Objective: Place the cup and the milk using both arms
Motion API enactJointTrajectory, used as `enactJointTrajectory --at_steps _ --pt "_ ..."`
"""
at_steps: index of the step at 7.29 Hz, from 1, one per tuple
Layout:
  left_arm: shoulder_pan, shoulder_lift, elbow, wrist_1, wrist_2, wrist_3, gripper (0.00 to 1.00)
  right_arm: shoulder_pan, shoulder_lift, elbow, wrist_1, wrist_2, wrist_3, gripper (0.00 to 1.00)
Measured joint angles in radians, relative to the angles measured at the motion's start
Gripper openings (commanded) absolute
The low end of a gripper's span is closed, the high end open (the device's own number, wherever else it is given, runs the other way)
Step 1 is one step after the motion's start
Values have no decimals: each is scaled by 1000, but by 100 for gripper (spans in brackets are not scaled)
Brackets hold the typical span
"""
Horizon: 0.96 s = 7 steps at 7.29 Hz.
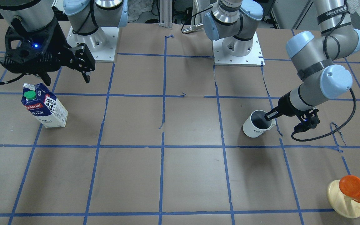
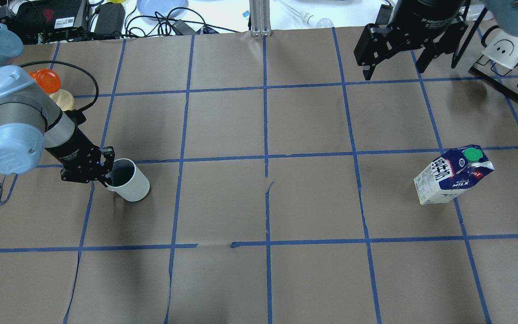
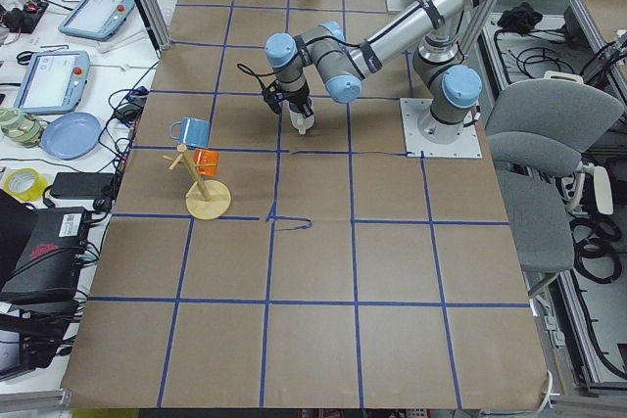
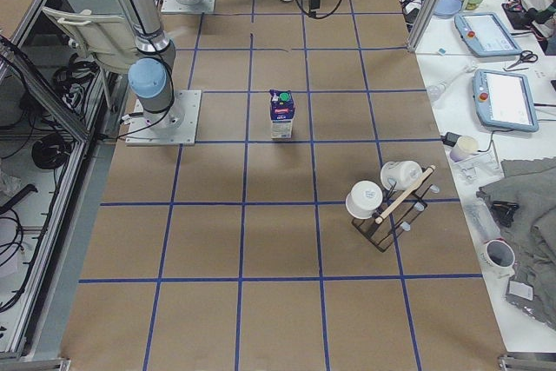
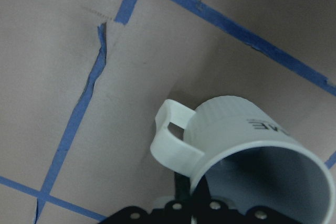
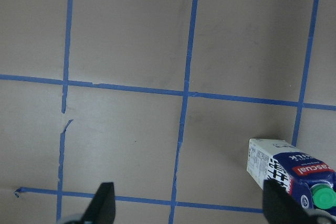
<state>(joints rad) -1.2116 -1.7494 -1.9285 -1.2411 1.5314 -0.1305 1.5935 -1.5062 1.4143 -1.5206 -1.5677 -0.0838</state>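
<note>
Left claw (image 2: 107,179) pinches the white mug (image 2: 132,183) by its rim, one finger inside, near the left edge of the table (image 2: 263,279). Right claw (image 6: 190,205) is spread and raised. Milk carton (image 2: 450,175) stands upright near the right edge, below and off to one side; right arm is nearer.

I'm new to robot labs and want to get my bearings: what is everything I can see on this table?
table: one, brown with a blue tape grid, under everything.
cup: one, white with a dark inside, on the robot's left side.
milk: one carton, dark blue and white with a green cap, upright on the robot's right side.
wooden stand: one, pale, far left part of the table, carrying an orange cup and a blue cup.
rack: one, black frame with a wooden rod, right end, holding two white cups.
left gripper: one, black, closed on the cup's rim.
right gripper: one, black, open, raised apart from the milk.
</note>
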Motion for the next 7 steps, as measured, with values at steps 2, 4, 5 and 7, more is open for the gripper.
enactJointTrajectory --at_steps 2,4,5,7 --pt "-15 12 91 -55 -4 -8 0 0 0 0 0 0 0 100" --pt "-54 12 141 -86 -38 -69 0 -1 0 0 0 0 -2 100" --pt "-104 9 160 -86 -47 -120 0 -1 0 0 1 0 -2 100" --pt "-237 2 202 -83 -69 -245 0 -4 2 0 2 -1 -2 100"
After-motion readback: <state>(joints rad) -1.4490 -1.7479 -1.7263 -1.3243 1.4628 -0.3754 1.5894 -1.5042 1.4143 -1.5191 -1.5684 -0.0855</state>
